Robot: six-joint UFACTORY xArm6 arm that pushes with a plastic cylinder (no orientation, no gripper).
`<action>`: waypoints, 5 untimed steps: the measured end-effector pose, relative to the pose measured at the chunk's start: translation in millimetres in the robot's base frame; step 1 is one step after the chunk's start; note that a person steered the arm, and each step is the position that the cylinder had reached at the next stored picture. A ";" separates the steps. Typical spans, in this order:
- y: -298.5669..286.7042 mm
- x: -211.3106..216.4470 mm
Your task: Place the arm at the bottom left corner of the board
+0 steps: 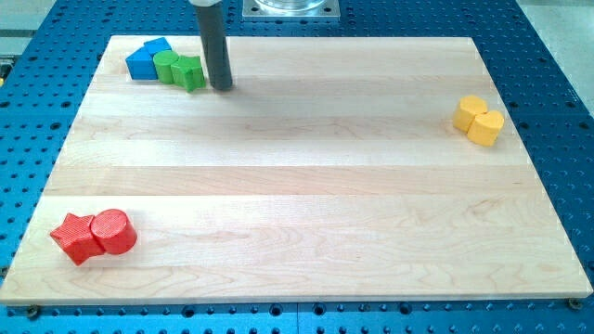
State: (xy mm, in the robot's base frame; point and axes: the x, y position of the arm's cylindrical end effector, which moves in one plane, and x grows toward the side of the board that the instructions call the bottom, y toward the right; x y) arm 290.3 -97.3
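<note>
**My tip stands at the upper left, far from the bottom left corner**

My rod comes down from the top edge of the frame, and my tip (222, 88) rests on the wooden board (306, 186) in its upper left part. I have no hand at the end of my arm, only this straight dark rod, so nothing is spread, pressed together or pinching.

Just to the left of my tip lie two green blocks (180, 70). They are a cylinder on the left and a star on the right, side by side. My tip is just beside the star; I cannot tell if they touch. To the left of the green blocks, and touching the cylinder, is a blue block (147, 58) with an angled top.

The bottom left corner of the board (11, 299) is well apart from my tip, in the lower left of the frame. Near this corner lie two red blocks which touch each other: a red star-like block (75, 237) on the left and a red cylinder (114, 231) on the right.

In the upper right of the frame, near the right edge of the board, are two yellow blocks which touch each other, a hexagon and a heart.

The board lies on a blue counter (557, 111) with a regular grid of small holes.
</note>
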 end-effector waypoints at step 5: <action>92.3 79.7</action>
State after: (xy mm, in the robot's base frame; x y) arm 370.0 -5.0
